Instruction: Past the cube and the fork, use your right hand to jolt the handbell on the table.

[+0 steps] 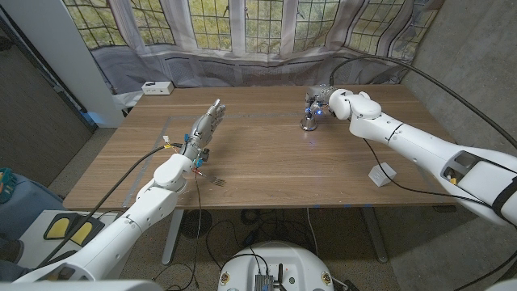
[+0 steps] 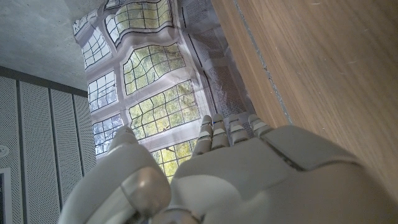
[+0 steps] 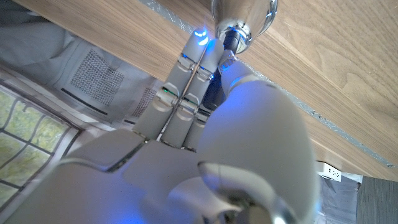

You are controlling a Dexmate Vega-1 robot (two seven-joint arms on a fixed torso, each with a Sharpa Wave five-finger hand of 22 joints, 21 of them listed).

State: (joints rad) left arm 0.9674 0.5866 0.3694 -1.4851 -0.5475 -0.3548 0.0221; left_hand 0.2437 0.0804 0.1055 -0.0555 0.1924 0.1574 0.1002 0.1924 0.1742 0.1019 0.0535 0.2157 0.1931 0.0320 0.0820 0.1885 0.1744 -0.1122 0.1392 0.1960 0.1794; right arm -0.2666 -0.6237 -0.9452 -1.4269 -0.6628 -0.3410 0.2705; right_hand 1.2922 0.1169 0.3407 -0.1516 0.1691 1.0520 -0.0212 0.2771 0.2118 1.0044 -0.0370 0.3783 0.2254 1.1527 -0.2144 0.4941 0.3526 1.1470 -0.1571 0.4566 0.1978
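**Handbell gripped, jolt apparently about to start**

Handbell [image 1: 308, 123] stands upright on the wooden bench [image 1: 323, 174], toward the far edge and a little right of the middle. It is a small shiny metal bell with its mouth on the wood. The robot's right hand [image 1: 321, 103] is at the bell. In the right wrist view its fingers [image 3: 186, 74] and thumb close on the bell's dark handle, above the polished dome [image 3: 244, 18]. The fingers lie close together and extended, pinching the handle against the thumb, so the hand holds the bell.

The left hand [image 1: 203, 129] hovers above the bench's left half, well apart from the bell, fingers straight and held together, gripping nothing. A fork [image 1: 216, 182] lies near the bench's near edge, close to the left forearm. Something small and dark sits beside the left wrist; whether it is the cube is unclear.

Judging by this, the reach past the fork is done. What remains is the jolt itself, with the bell held by its handle. The bell has not toppled.
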